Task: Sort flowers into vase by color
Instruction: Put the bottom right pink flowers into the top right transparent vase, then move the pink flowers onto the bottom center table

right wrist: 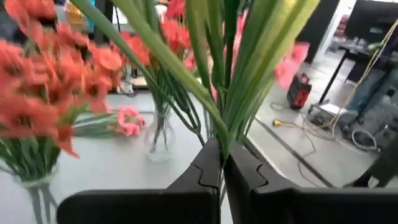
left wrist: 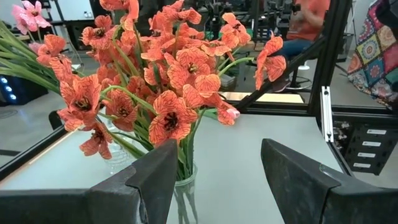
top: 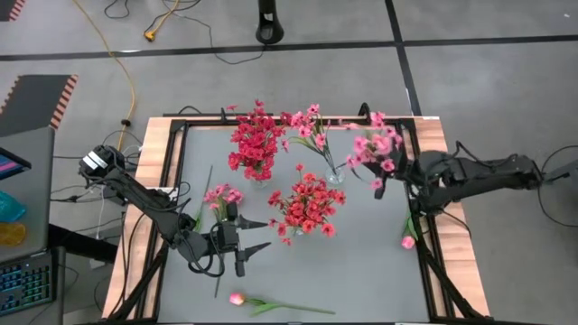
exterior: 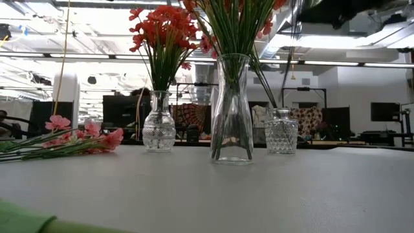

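Note:
A red spray (top: 253, 140) stands in the far-left vase (exterior: 158, 129). A second red bunch (top: 307, 203) fills the tall middle vase (exterior: 231, 110). Pink blossoms (top: 307, 122) stand in the small vase (top: 334, 176). My right gripper (top: 386, 181), at the table's right side, is shut on a light pink spray (top: 375, 144). My left gripper (top: 262, 235) hovers open, left of the middle vase, facing the red bunch (left wrist: 168, 93). A pink spray (top: 221, 194) lies flat on the table beside it. Single pink tulips lie at the near edge (top: 237, 298) and at the right edge (top: 408, 242). My right gripper pinches the light pink spray's bundled green stems (right wrist: 219, 140) between its two fingers (right wrist: 199, 171). The fingers come roughly level from the table's right side and lie across the stems. The stems fan out beyond the fingers, and the spray is lifted clear of the table.
A black frame rail (top: 424, 253) borders the table on all sides. Bare grey tabletop (top: 352, 271) lies near and right of the middle vase. Beyond the far edge there are shop fixtures and, in the left wrist view, a seated person (left wrist: 305, 25).

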